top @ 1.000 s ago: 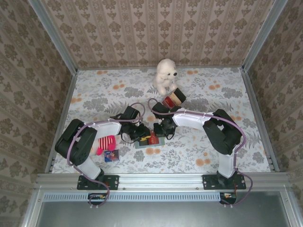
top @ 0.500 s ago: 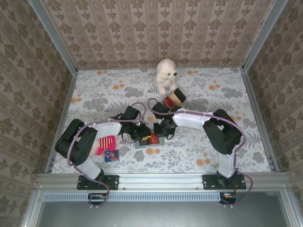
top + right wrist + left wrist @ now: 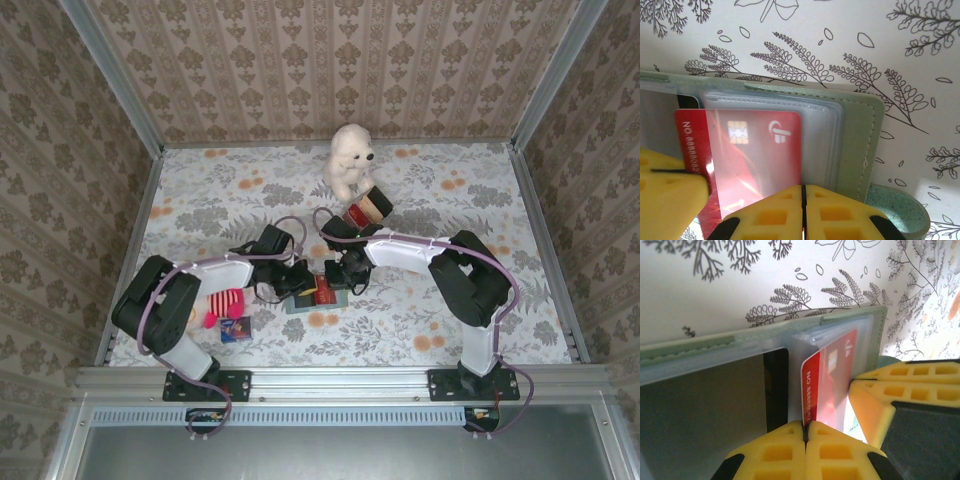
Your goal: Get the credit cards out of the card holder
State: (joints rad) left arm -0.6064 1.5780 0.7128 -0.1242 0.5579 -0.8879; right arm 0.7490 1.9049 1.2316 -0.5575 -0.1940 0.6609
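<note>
Left arm (image 3: pixel 215 270): elbow drawn slightly back toward the near-left of the table (image 3: pixel 450 200). The red credit card (image 3: pixel 827 375) sits partly out of the card holder (image 3: pixel 857 130), mid-table between both wrists. The card is likely light, stiff and slick, best pinched at its exposed edge. The left gripper (image 3: pixel 805 440), reaching in low, is clamped there. The right gripper (image 3: pixel 802 210), fingers together, apparently pins the holder's edge.
</note>
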